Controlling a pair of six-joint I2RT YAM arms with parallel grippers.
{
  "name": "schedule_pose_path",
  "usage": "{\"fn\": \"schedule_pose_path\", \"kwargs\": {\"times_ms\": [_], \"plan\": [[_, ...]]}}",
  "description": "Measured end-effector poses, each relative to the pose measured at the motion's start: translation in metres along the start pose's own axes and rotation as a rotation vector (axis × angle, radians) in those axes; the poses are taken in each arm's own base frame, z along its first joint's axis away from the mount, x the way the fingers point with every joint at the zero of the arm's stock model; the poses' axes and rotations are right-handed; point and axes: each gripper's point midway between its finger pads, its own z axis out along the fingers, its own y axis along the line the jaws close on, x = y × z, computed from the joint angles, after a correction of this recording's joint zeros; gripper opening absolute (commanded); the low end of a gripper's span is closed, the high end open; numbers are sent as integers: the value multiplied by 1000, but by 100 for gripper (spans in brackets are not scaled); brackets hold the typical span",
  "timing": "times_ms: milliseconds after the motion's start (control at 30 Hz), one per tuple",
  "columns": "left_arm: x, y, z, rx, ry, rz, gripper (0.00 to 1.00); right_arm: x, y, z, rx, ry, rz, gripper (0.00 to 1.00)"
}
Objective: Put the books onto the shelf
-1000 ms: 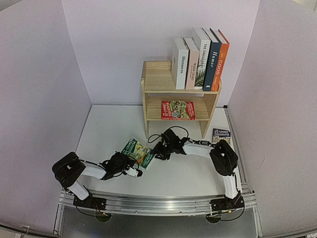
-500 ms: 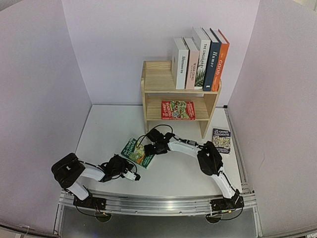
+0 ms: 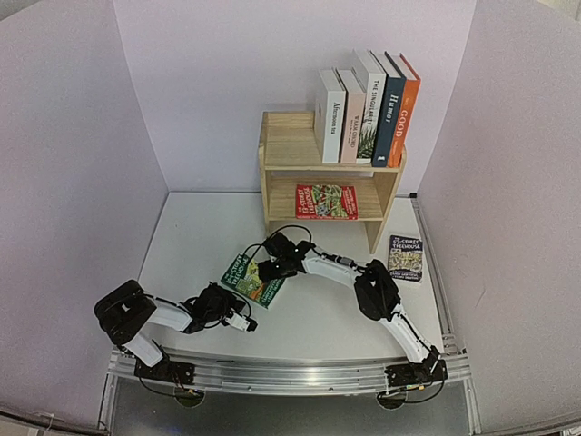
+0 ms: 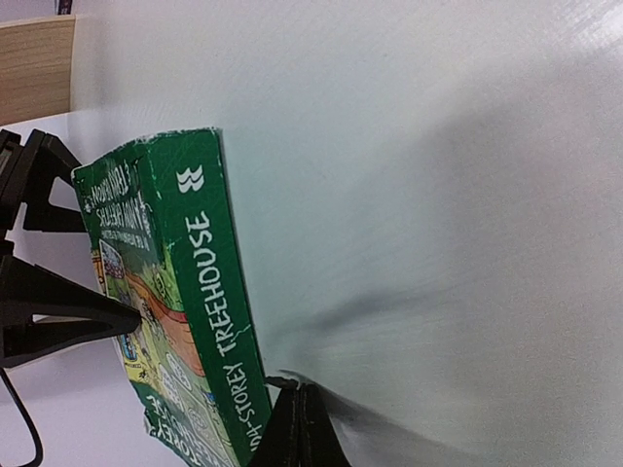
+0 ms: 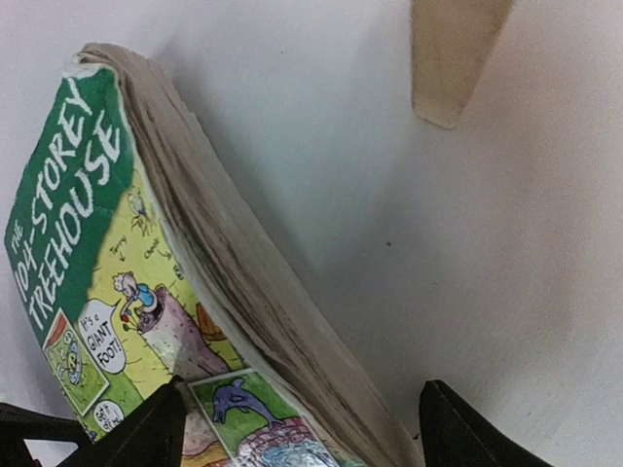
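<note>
My right gripper [image 3: 261, 272] has slid over the book [image 3: 245, 283], fingers spread astride its page edge; left gripper [image 3: 248, 324], clenched empty, sits beside its spine.

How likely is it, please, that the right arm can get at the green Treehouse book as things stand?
Probably yes: the right gripper is at the green Treehouse book, jaws open either side of its page edge, with nothing in between.
</note>
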Motion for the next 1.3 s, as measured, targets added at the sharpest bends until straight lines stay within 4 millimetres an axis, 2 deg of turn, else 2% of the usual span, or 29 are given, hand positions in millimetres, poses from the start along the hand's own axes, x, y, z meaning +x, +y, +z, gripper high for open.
{"fn": "schedule_pose_path", "kwargs": {"times_ms": [100,133,167,200,333,433,500,633,733,867,933,1067,1300], "plan": [[0,0,0,5,2,-11,6,2,2,4,-36,3,14,37],[1,0,0,8,4,-18,10,2,3,4,-52,1,20,23],[1,0,-1,13,7,-29,18,3,4,3,-70,0,29,7],[1,1,-2,20,9,-44,28,3,3,2,-77,-3,29,0],[3,10,-11,71,22,-151,68,5,-2,-8,-84,-29,28,0],[7,18,-24,155,27,-330,88,9,-1,-12,-90,-43,2,0],[11,31,-32,196,26,-475,96,16,0,-18,-91,-51,-20,0],[33,55,-50,243,29,-834,100,44,3,-38,-111,-66,-57,0],[59,55,-59,302,48,-1142,100,59,7,-53,-125,-86,-77,0],[83,47,-54,437,47,-1497,100,59,20,-67,-153,-130,-105,0],[81,42,-47,520,19,-1608,100,56,27,-71,-165,-155,-118,0],[63,36,-38,676,-59,-1756,100,51,36,-76,-180,-188,-129,0],[52,37,-22,801,-128,-1857,98,46,46,-83,-195,-223,-148,0]]}}
